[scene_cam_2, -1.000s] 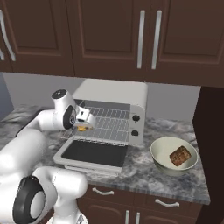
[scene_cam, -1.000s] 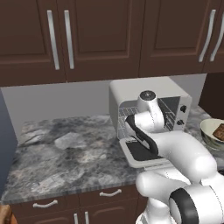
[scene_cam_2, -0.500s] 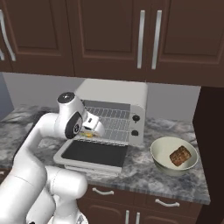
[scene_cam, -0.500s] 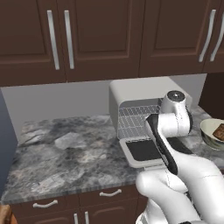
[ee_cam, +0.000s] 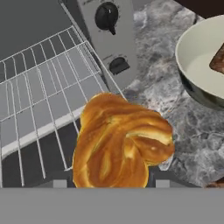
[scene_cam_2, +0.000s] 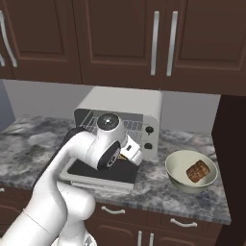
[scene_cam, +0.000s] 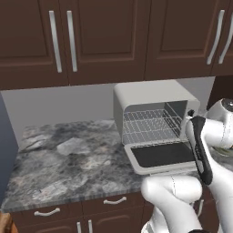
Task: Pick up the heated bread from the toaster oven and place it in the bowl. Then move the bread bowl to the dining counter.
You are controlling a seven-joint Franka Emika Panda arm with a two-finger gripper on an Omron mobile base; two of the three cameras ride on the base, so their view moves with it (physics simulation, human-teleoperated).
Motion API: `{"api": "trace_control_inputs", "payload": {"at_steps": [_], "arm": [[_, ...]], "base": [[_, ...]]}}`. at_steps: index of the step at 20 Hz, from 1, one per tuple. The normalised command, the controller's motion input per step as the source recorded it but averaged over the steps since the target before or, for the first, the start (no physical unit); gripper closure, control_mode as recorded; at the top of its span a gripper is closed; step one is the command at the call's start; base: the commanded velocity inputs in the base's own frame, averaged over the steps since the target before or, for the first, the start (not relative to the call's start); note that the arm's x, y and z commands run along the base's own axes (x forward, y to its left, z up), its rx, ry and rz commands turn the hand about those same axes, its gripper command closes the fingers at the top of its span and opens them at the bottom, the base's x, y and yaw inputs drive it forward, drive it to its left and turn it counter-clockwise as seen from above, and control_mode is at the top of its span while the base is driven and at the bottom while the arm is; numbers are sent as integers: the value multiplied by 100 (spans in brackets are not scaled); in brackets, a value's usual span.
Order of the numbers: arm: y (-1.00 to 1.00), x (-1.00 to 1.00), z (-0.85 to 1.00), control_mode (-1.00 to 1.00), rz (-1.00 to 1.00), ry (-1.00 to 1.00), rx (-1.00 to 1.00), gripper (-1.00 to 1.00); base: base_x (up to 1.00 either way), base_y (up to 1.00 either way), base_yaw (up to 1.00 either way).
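The heated bread (ee_cam: 120,144), a golden twisted piece, looms large in the hand view and covers most of my fingertips. In the right base view my gripper (scene_cam_2: 129,153) is shut on the heated bread (scene_cam_2: 124,154), hanging over the right end of the toaster oven's (scene_cam_2: 122,108) lowered door. The toaster oven (scene_cam: 152,107) stands open with its wire rack (scene_cam: 148,125) bare. The bowl (scene_cam_2: 178,178) sits on the counter to the oven's right, apart from the gripper, with a darker brown chunk (scene_cam_2: 199,171) inside. Up and to the right in the hand view is the bowl (ee_cam: 194,65).
The oven's two black knobs (ee_cam: 107,17) face the hand closely. The dark glass door (scene_cam: 161,154) juts toward the counter's front edge. Grey marbled counter (scene_cam: 68,159) stretches left of the oven. Dark cabinets (scene_cam_2: 120,38) hang overhead, and a dark panel (scene_cam_2: 233,158) stands at the far right.
The hand has drawn the bread out of the oven mouth and swung right and slightly down, toward the bowl's side. The rack is left bare.
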Motion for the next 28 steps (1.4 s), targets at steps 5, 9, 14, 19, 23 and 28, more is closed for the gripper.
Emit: {"api": "trace_control_inputs", "payload": {"at_steps": [5,9,14,19,23,28], "arm": [[-100,21,2,-100,-18,13,9,100],[-76,8,0,-100,-20,18,-1,100],[-14,0,-3,-100,-3,-6,-6,100],[-79,20,-8,-100,-11,-1,0,100],[-84,43,-35,-100,-7,0,0,100],[-56,35,-34,-100,0,-2,-1,-100]], "base": [[0,0,0],[0,0,0],[0,0,0],[0,0,0],[0,0,0],[0,0,0]]}}
